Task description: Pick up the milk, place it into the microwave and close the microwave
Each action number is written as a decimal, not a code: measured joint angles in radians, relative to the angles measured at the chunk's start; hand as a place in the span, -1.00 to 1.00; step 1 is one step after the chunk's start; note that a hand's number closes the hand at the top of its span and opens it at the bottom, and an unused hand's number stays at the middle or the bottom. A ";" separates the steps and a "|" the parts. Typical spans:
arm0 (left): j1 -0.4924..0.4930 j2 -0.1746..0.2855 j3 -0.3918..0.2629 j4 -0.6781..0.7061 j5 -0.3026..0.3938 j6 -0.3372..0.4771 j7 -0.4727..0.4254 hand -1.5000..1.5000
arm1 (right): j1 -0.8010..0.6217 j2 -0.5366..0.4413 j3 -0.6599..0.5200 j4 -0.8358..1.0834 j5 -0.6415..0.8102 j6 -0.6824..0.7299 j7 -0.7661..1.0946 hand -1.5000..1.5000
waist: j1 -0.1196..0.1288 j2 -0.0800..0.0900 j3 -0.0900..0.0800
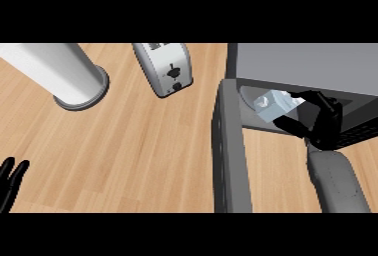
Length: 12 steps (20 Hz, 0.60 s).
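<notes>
The milk (275, 106), a small white-and-pale-blue carton, is tilted in the mouth of the grey microwave (310, 62) at the right. My right hand (323, 125) reaches into the opening, its fingers curled over the carton's far side and the thumb below it. The microwave door (230, 150) stands swung open, seen edge-on as a long grey bar left of my right forearm. My left hand (11, 182) rests open at the lower left edge with its fingers up, far from the milk.
A silver toaster (166, 67) lies on the wooden counter (140, 150) near the top middle. A tall white cylinder on a grey base (63, 75) stands at the upper left.
</notes>
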<state>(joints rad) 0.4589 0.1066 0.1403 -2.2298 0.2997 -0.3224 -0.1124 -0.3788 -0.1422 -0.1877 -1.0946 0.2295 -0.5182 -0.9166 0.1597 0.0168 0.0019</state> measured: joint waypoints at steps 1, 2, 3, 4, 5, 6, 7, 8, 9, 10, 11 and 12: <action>-0.003 0.001 -0.004 0.000 -0.003 0.000 0.003 -1.00 | 0.005 0.002 -0.003 -0.003 0.008 -0.009 -0.003 -1.00 | 0.005 0.001 0.000; -0.007 0.003 -0.006 0.002 -0.007 -0.001 0.003 -1.00 | 0.009 0.003 -0.005 -0.004 0.015 -0.015 -0.006 -1.00 | 0.009 0.003 0.000; -0.010 0.005 -0.007 0.002 -0.010 -0.001 0.005 -1.00 | 0.017 -0.003 -0.002 -0.005 0.036 -0.027 -0.007 -1.00 | 0.014 0.004 -0.004; -0.016 0.005 -0.009 0.004 -0.013 -0.001 0.006 -1.00 | 0.022 0.002 -0.001 -0.003 0.039 -0.028 -0.007 -1.00 | 0.018 0.006 -0.004; -0.021 0.007 -0.012 0.006 -0.016 -0.002 0.006 -1.00 | 0.025 0.010 0.002 0.000 0.036 -0.025 -0.006 -1.00 | 0.021 0.007 -0.003; -0.024 0.007 -0.016 0.008 -0.018 -0.003 0.008 -1.00 | 0.030 0.021 0.005 0.006 0.034 -0.023 -0.006 -1.00 | 0.027 0.009 -0.002; -0.029 0.007 -0.021 0.009 -0.020 -0.003 0.009 -1.00 | 0.031 0.030 0.012 0.013 0.034 -0.019 -0.005 -1.00 | 0.032 0.012 -0.001; -0.034 0.007 -0.025 0.011 -0.024 -0.003 0.009 -1.00 | 0.028 0.039 0.017 0.022 0.032 -0.015 -0.004 -1.00 | 0.037 0.015 0.000; -0.040 0.007 -0.028 0.013 -0.026 -0.004 0.009 -1.00 | 0.023 0.045 0.021 0.031 0.030 -0.011 -0.001 -1.00 | 0.041 0.016 0.000; -0.045 0.008 -0.033 0.015 -0.028 -0.005 0.011 -1.00 | 0.015 0.051 0.023 0.040 0.028 -0.007 0.002 -1.00 | 0.044 0.018 0.000; -0.049 0.009 -0.036 0.017 -0.032 -0.006 0.012 -1.00 | 0.008 0.060 0.024 0.051 0.025 -0.006 0.008 -1.00 | 0.047 0.020 0.001; -0.054 0.009 -0.042 0.019 -0.035 -0.006 0.013 -1.00 | -0.001 0.067 0.026 0.066 0.023 -0.006 0.014 -1.00 | 0.049 0.022 0.002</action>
<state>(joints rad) 0.4053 0.1156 0.0983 -2.2112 0.2644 -0.3286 -0.0991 -0.3799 -0.0748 -0.1615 -1.0290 0.2529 -0.5238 -0.9023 0.2090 0.0386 0.0043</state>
